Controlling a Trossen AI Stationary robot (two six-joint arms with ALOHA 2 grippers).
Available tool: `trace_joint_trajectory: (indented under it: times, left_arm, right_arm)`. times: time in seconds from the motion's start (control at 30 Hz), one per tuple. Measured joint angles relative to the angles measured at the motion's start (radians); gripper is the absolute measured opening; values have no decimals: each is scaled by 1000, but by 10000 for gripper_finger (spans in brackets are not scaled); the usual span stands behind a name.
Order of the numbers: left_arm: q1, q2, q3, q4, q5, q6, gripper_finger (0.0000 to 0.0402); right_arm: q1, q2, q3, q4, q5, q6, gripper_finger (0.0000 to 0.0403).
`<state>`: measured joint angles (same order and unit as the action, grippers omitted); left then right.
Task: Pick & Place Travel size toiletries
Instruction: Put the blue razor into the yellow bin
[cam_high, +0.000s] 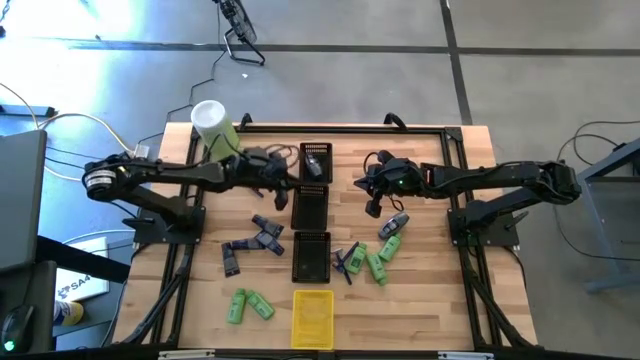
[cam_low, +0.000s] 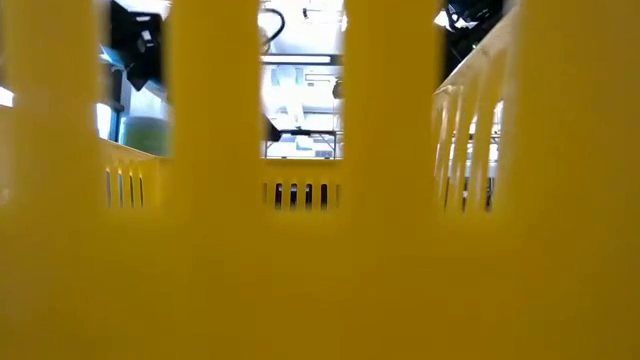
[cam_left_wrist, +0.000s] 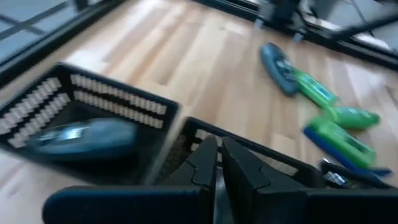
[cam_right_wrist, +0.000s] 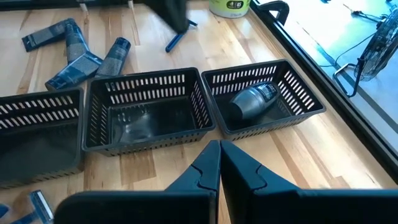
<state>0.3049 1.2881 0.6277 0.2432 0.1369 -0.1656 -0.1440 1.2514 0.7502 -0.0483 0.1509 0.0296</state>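
Travel size toiletries lie about the wooden table: purple-grey tubes (cam_high: 255, 240) at the left, green bottles (cam_high: 248, 305) near the front left, more green bottles (cam_high: 384, 258) and a grey-blue oval piece (cam_high: 393, 225) at the right. Another grey oval piece (cam_right_wrist: 252, 102) lies in the far black tray (cam_high: 315, 160). My left gripper (cam_left_wrist: 217, 162) is shut and holds nothing. It hangs above the table just left of the black trays (cam_high: 283, 185). My right gripper (cam_right_wrist: 217, 158) is shut and holds nothing. It hangs to the right of the trays (cam_high: 372, 205).
Three black slotted trays stand in a row down the table's middle, and the middle one (cam_high: 310, 205) holds nothing. A yellow tray (cam_high: 312, 318) sits at the front edge, and its walls (cam_low: 320, 250) fill the low view. A pale-green cylinder (cam_high: 213, 125) stands at the far left.
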Motion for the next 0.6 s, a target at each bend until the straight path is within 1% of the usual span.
trace_joint_trajectory:
  times: [0.17, 0.27, 0.37, 0.53, 0.6]
  left_arm:
    - [-86, 0, 0, 0, -23, 6, 24]
    - [-123, 0, 0, 0, -23, 8, 24]
    - [-133, 0, 0, 0, -23, 5, 24]
    - [-128, 0, 0, 6, -28, -4, 24]
    - [-128, 1, 0, 41, -28, 5, 24]
  right_arm:
    - [0, 0, 0, 0, -3, 0, 3]
    - [0, 0, 0, 0, -29, 1, 3]
    - [0, 0, 0, 0, -54, 2, 3]
    - [0, 0, 0, 0, -54, 2, 3]
    - [0, 0, 0, 0, -54, 2, 3]
